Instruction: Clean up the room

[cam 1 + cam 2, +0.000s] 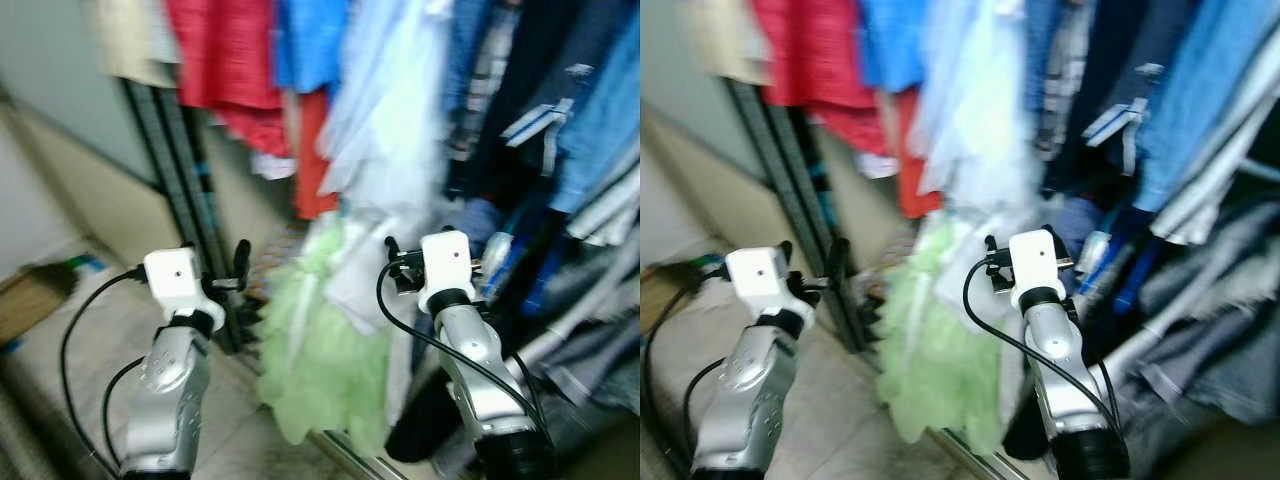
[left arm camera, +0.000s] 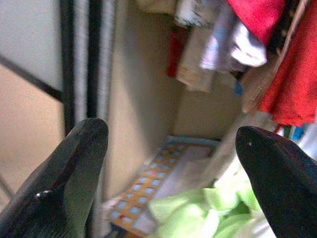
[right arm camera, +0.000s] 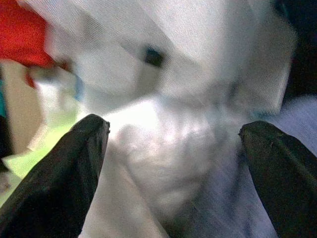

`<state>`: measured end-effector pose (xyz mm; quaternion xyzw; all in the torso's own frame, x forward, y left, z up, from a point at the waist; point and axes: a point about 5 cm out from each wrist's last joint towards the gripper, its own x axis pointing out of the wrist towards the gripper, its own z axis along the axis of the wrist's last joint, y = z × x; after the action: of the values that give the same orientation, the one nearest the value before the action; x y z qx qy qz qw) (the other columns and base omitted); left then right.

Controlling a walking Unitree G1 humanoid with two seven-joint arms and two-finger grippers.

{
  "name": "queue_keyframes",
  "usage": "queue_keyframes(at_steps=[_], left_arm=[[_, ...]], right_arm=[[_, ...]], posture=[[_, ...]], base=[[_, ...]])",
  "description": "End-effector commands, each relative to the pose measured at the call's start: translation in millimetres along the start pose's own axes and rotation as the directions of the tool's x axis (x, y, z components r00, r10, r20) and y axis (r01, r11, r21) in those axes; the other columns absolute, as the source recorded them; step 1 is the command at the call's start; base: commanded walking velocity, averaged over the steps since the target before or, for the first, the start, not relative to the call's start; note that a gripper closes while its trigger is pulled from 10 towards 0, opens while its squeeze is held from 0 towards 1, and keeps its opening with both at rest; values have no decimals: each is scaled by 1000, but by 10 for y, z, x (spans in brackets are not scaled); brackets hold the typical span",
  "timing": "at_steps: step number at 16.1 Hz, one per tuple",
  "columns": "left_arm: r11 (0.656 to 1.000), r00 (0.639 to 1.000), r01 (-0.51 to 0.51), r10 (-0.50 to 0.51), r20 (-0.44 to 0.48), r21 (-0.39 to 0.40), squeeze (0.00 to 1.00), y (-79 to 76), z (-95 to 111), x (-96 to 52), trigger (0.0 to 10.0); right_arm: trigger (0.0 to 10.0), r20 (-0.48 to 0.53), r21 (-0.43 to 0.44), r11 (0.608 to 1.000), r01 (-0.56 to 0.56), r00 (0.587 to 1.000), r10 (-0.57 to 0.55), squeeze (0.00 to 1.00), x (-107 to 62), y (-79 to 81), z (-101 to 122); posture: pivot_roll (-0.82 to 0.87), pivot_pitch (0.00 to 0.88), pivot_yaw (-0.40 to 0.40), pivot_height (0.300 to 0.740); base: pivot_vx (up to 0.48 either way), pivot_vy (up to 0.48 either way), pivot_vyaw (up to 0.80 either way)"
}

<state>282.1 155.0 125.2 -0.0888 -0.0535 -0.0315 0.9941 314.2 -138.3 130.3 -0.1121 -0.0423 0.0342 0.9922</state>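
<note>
Both arms are raised in front of a crowded clothes rack, and the head views are blurred. The left gripper (image 2: 171, 163) is held up near the dark upright rack post (image 1: 180, 180), its two black fingers (image 2: 64, 173) spread wide with nothing between them; past them the wrist view shows a beige wall, a patterned mat (image 2: 148, 191) on the floor and the edge of a pale green garment (image 2: 198, 213). The right gripper (image 3: 173, 168) is pushed in close to the hanging clothes, its fingers (image 3: 59, 173) also spread wide and holding nothing, with a white garment (image 3: 168, 148) directly ahead of them, filling the gap from behind; whether the fingertips touch the cloth cannot be told. On the rack hang a red shirt (image 1: 225, 60), a blue shirt (image 1: 310, 40), a white shirt (image 1: 390, 110) and several dark blue and striped pieces (image 1: 560, 110) towards the robot's right. The pale green garment (image 1: 320, 350) hangs low between the two arms, reaching almost to the pale floor (image 1: 90, 330). Grey clothes (image 1: 590, 350) lie bunched low on the right. A brown box (image 1: 30, 300) sits on the floor at far left.
</note>
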Motion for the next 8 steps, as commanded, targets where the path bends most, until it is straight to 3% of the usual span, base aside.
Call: queue_keyframes(at_steps=[1,6,8], left_arm=[[1000,1000,20,-20,3,8,0,-56,19,-9,10000],[1000,999,-6,6,34,17,0,-13,157,-64,10000],[1000,999,-19,18,48,12,0,6,228,-109,10000]], right_arm=[[10000,15,-1,1000,14,1000,-14,0,-30,-40,30],[10000,48,-110,994,11,999,-6,0,-345,-173,28],[10000,62,-139,990,-2,998,11,0,-428,-158,62]], posture=[[-68,0,8,740],[-71,0,9,740],[-71,0,15,740]], base=[[0,0,425],[0,0,0],[0,0,656]])
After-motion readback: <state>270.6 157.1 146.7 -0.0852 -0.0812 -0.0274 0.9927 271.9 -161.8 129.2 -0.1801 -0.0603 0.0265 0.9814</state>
